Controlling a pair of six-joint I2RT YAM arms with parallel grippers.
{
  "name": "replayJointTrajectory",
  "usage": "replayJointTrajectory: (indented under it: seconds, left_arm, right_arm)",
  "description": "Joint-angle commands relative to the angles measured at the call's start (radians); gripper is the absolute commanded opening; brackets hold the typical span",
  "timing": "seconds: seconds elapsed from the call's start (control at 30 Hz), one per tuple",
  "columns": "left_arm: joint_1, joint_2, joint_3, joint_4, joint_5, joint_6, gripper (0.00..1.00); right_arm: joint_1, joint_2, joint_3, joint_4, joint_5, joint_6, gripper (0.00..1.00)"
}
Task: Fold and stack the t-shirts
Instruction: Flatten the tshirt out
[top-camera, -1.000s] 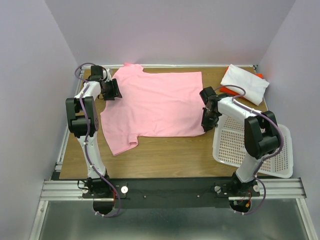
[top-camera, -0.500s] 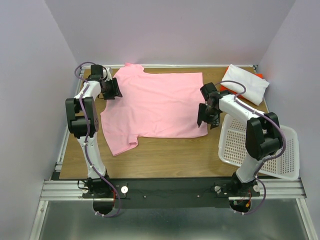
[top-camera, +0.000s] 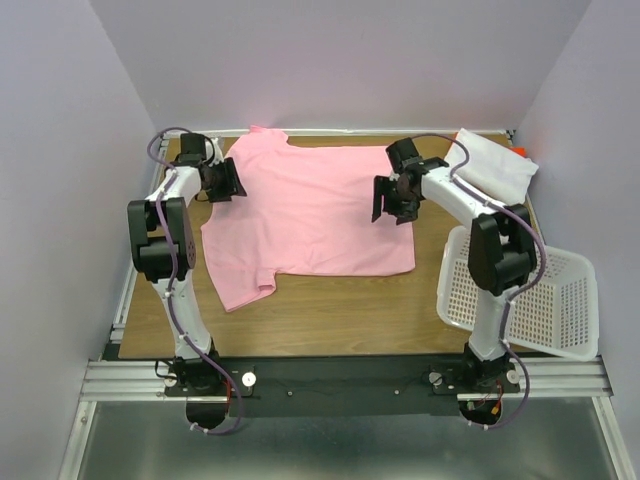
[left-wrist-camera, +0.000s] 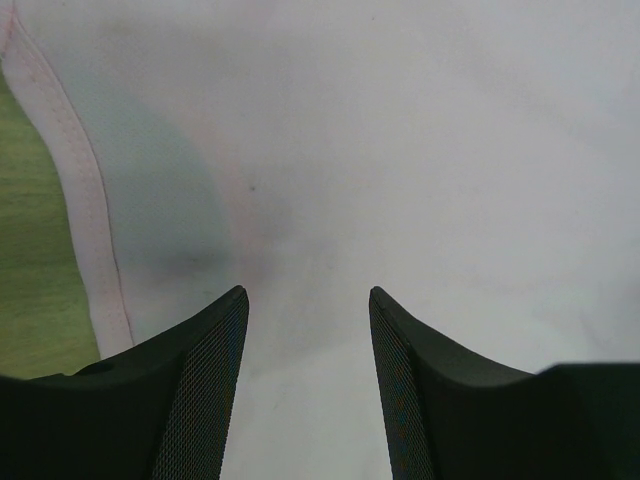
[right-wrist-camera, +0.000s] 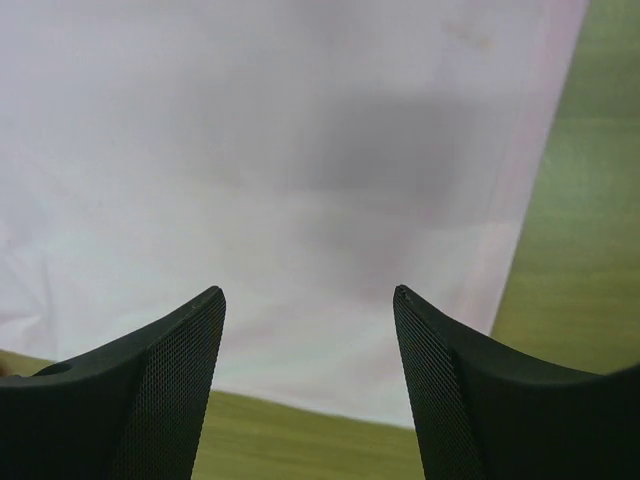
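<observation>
Where the table (top-camera: 340, 310) carries the lot, items stand as follows.

- Pink t-shirt (top-camera: 310, 210): spread flat at centre, collar at the left edge, one sleeve toward the near-left, hem to the right.
- Left fingers (top-camera: 232, 181): over the shirt's far-left edge, parted, nothing between them.
- Right fingers (top-camera: 390, 203): above the shirt near its right hem, spread wide, holding nothing.
- White t-shirt (top-camera: 492, 165): folded, far-right corner, lying on the orange-red t-shirt (top-camera: 519, 152), of which only an edge shows.
- White perforated basket (top-camera: 560, 310): near-right, beside the right arm.
</observation>
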Motion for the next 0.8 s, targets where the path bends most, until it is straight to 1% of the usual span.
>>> replayJointTrajectory:
  seconds: [0.0, 0.2, 0.47, 0.77]
  left_arm:
    - [-0.005, 0.031, -0.022, 0.033, 0.034, -0.015, 0.6]
    - [0.013, 0.067, -0.031, 0.038, 0.0, -0.024, 0.6]
    - [0.072, 0.058, -0.086, 0.063, -0.007, -0.018, 0.6]
    - [0.078, 0.104, -0.042, 0.047, -0.017, -0.009, 0.59]
  right_arm:
    - [0.006, 0.111, 0.106, 0.073, -0.038, -0.051, 0.75]
    - [0.006, 0.259, 0.256, 0.088, -0.027, -0.09, 0.76]
    - [0.006, 0.388, 0.334, 0.09, -0.01, -0.119, 0.76]
    - [0.004, 0.48, 0.431, 0.087, -0.003, -0.148, 0.78]
